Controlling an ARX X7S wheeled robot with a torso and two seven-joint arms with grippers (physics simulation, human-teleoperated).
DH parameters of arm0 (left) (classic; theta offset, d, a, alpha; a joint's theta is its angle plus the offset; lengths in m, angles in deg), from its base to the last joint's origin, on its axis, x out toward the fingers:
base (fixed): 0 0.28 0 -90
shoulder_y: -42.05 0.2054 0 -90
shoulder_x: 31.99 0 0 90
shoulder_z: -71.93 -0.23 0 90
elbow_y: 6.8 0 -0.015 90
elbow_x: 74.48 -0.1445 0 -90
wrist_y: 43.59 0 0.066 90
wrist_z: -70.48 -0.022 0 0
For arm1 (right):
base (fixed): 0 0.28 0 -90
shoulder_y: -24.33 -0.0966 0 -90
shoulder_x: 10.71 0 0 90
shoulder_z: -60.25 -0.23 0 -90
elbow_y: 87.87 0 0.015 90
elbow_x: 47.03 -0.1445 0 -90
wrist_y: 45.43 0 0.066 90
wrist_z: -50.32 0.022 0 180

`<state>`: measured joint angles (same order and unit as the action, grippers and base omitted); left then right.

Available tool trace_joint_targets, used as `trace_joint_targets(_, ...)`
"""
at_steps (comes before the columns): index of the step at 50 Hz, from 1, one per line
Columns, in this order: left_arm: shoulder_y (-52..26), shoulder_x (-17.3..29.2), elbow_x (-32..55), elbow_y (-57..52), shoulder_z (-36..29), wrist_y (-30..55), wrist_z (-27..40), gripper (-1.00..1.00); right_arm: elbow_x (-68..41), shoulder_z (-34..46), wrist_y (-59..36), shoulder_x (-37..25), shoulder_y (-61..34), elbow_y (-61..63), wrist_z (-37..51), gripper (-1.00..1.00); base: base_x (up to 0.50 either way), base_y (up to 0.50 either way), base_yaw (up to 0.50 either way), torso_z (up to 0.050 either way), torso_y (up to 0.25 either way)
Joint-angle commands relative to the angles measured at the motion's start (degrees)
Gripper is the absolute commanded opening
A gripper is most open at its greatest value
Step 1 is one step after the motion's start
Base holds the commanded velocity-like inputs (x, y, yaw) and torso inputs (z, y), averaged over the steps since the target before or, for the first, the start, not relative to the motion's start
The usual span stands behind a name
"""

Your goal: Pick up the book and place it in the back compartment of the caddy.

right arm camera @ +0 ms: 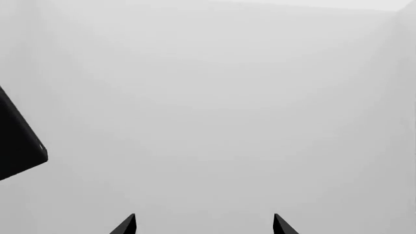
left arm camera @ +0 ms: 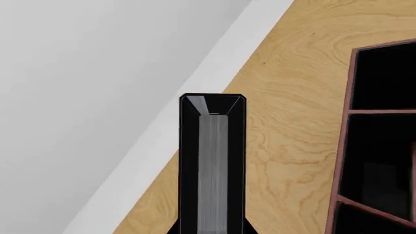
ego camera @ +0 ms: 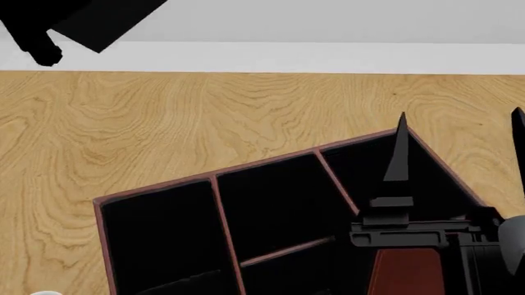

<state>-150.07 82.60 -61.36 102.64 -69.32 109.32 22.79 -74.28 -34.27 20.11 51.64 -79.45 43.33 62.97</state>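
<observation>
The caddy (ego camera: 215,178), a shallow tray with dark red-brown walls, a black interior and thin red dividers, lies askew on the wooden table; its edge also shows in the left wrist view (left arm camera: 344,146). A pale sliver (ego camera: 46,293) at the head view's bottom left edge is something I cannot make out. My right gripper (ego camera: 460,117) is open and empty, fingers pointing up over the caddy's right end; its wrist view (right arm camera: 203,224) shows mostly grey wall. My left gripper (left arm camera: 213,100) is shut on the black book above the table's far edge, left of the caddy.
The wooden table (ego camera: 164,117) ends at a white strip (ego camera: 328,56) along the grey wall. My left arm (ego camera: 49,27) hangs dark at the head view's top left. A black part (right arm camera: 16,141) shows in the right wrist view.
</observation>
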Motion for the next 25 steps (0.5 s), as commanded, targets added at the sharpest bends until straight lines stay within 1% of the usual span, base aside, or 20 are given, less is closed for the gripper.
trace_joint_targets(1,-0.77,-5.25,0.21,5.46,-0.09,-2.62,-0.84,-1.00,-0.26,-0.88,1.83,0.28,0.71,-0.89,-0.36,1.00,0.00,0.00,0.00,0.000,0.000)
trace_joint_targets(10,-1.35,-8.68,0.56,9.64,-1.01,-4.20,-2.16,-1.00,-1.10,-2.89,3.80,0.84,2.45,-0.65,-0.26,1.00,0.00,0.00,0.00,0.001,0.002)
trace_joint_targets(16,-0.73,-9.84,0.82,9.49,-2.11,-4.72,-3.05,-1.00,-1.07,-3.04,5.52,1.45,2.49,-1.76,-0.83,1.00,0.00,0.00,0.00,0.000,0.000)
trace_joint_targets(19,-0.74,-11.14,0.28,11.82,-3.11,-5.37,-3.09,-1.00,-1.07,-3.02,6.23,1.74,2.68,-2.29,-1.10,1.00,0.00,0.00,0.00,0.000,0.003)
trace_joint_targets(25,-1.15,-13.86,0.64,14.43,-2.69,-5.28,-2.63,-1.00,-1.17,-3.15,6.85,1.82,2.86,-2.68,-1.32,1.00,0.00,0.00,0.00,0.000,0.002)
